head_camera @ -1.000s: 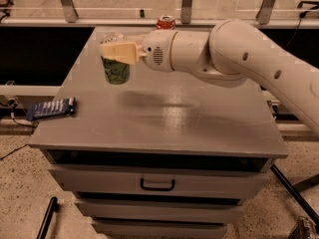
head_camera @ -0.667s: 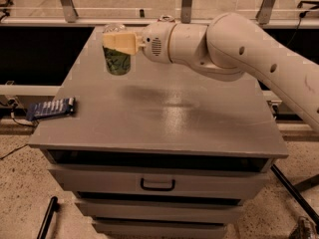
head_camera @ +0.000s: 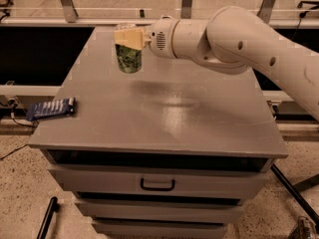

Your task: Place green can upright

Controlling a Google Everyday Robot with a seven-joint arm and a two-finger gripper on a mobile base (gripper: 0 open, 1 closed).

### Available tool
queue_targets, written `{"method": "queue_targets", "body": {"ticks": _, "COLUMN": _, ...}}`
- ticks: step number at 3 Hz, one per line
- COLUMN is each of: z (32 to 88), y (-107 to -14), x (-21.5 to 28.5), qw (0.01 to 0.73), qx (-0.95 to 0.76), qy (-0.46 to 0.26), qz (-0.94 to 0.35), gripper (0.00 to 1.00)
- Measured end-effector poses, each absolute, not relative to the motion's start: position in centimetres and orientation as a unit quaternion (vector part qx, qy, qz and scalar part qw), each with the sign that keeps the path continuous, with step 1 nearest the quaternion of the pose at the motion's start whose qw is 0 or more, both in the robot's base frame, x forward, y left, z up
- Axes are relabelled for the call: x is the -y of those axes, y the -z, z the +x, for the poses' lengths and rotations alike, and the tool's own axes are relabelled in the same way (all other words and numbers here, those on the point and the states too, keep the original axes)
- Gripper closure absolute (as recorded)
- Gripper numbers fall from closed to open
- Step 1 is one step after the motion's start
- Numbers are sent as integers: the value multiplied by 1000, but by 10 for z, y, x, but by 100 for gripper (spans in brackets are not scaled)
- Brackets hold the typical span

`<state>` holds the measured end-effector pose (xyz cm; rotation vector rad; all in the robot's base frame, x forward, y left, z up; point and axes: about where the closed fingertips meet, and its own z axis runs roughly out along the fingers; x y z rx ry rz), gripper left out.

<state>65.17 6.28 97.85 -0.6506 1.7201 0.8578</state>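
Note:
The green can (head_camera: pixel 128 58), with a mottled green-and-white label, hangs upright above the far left part of the grey cabinet top (head_camera: pixel 164 108). My gripper (head_camera: pixel 128 38) is shut on the can's upper part, its pale fingers (head_camera: pixel 130 37) clasping it from the right. The white arm reaches in from the right. The can's shadow lies on the top just to its right, so the can is off the surface.
A dark blue packet (head_camera: pixel 51 108) lies at the cabinet's left edge. The cabinet has drawers with a black handle (head_camera: pixel 157 184) at the front. A rail with metal posts runs behind the cabinet. The red can is hidden behind the arm.
The gripper has carried the green can a little to the right, farther back over the cabinet top. The arm now hides the red can.

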Motion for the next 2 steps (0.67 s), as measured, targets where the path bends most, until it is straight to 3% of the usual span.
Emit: {"method": "queue_targets", "body": {"ticks": 2, "z": 660, "y": -958, "x": -52, "qw": 512, "qx": -742, "qy": -342, "qz": -263, "gripper": 100}}
